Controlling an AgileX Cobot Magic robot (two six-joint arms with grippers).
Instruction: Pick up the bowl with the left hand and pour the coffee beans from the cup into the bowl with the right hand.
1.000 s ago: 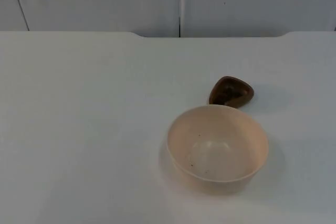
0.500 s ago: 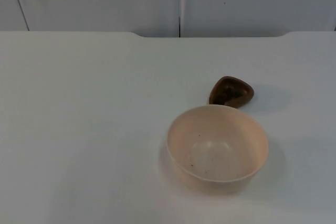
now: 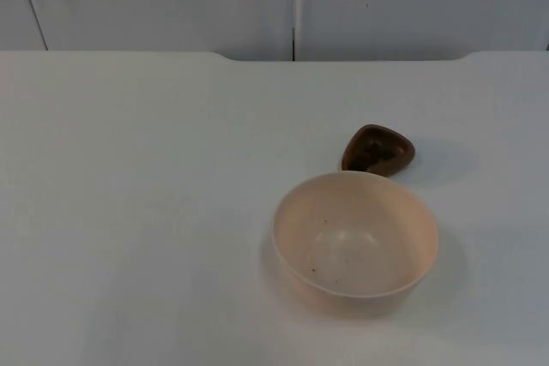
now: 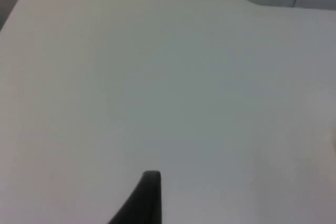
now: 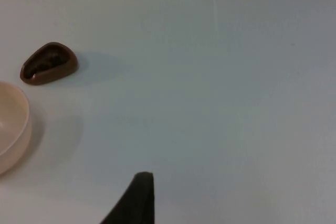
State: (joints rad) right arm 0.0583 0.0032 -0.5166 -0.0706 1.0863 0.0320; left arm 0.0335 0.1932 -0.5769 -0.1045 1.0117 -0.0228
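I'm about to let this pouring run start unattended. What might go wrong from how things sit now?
The small brown teardrop-shaped cup stands right behind the large cream plastic bowl, nearly touching its rim, so lifting the bowl might knock the cup and spill its dark contents. The cup's low, tapered shape may slip in a two-finger grasp. The right gripper hangs above the white table, off to the cup's side.

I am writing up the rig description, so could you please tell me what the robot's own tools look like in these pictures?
Little of them can be seen. The left tool appears as one black fingertip, narrow and tapering to a blunt, squared tip, matte and unmarked. The right tool looks the same: a black, tapered fingertip with a flat end. No markings or labels can be made out on either.
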